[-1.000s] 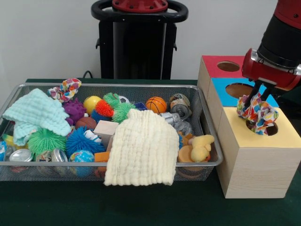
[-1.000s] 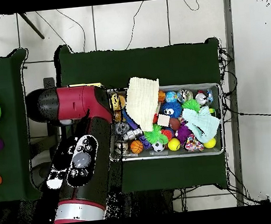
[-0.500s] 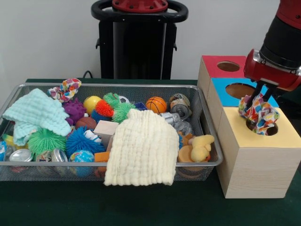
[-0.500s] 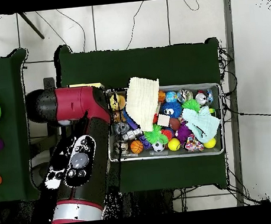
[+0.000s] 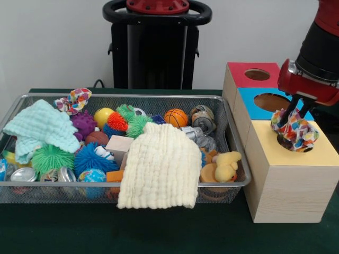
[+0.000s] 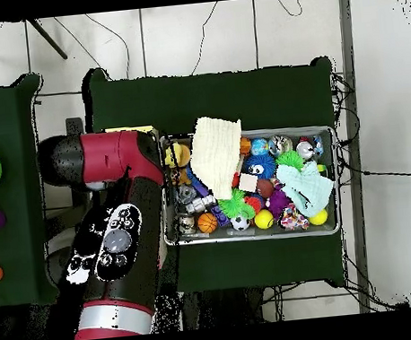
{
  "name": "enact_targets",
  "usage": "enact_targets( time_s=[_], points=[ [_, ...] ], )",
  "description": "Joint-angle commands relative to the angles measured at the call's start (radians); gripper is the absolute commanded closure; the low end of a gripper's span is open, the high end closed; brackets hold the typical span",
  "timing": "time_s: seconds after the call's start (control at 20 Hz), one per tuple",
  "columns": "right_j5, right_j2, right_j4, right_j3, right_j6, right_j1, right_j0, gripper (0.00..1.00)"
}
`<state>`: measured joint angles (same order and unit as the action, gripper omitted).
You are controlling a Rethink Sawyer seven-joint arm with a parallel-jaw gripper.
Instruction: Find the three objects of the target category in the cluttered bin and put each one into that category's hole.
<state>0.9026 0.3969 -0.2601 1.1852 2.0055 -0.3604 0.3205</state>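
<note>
My gripper point(image 5: 294, 112) hangs over the yellow box point(image 5: 320, 153) at the right and is shut on a multicoloured patterned cloth point(image 5: 294, 132). The bunched cloth droops onto the round hole in the yellow top and hides most of it. In the wire bin point(image 5: 127, 96) lie a cream cloth point(image 5: 159, 169) draped over the front rim, a mint cloth point(image 5: 39, 127) at the left, and a second patterned cloth point(image 5: 74, 99) at the back left. From overhead the red arm point(image 6: 115, 222) covers the gripper and the boxes. The bin point(image 6: 337, 229) with the cream cloth point(image 6: 215, 154) lies beside it.
Behind the yellow box stand a blue box point(image 5: 253, 108) and a red box point(image 5: 239, 74), each with a round hole. The bin also holds spiky balls, a small basketball point(image 5: 175, 117), cans, wooden blocks and a yellow duck point(image 5: 226, 165).
The gripper has shifted a little to the right with the patterned cloth, which now sits more squarely over the yellow box's hole. The bin's contents are unmoved.
</note>
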Motion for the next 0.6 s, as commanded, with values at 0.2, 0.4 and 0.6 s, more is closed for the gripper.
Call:
enact_targets(
  time_s=[0.2,0.4,0.6],
  points=[
    [0.058,-0.039,-0.029,-0.009,0.272,0.047,-0.016,1.00],
    [0.052,-0.040,-0.030,-0.016,0.270,0.050,-0.019,1.00],
    [0.049,-0.043,-0.036,-0.016,0.273,0.048,-0.020,1.00]
  ],
)
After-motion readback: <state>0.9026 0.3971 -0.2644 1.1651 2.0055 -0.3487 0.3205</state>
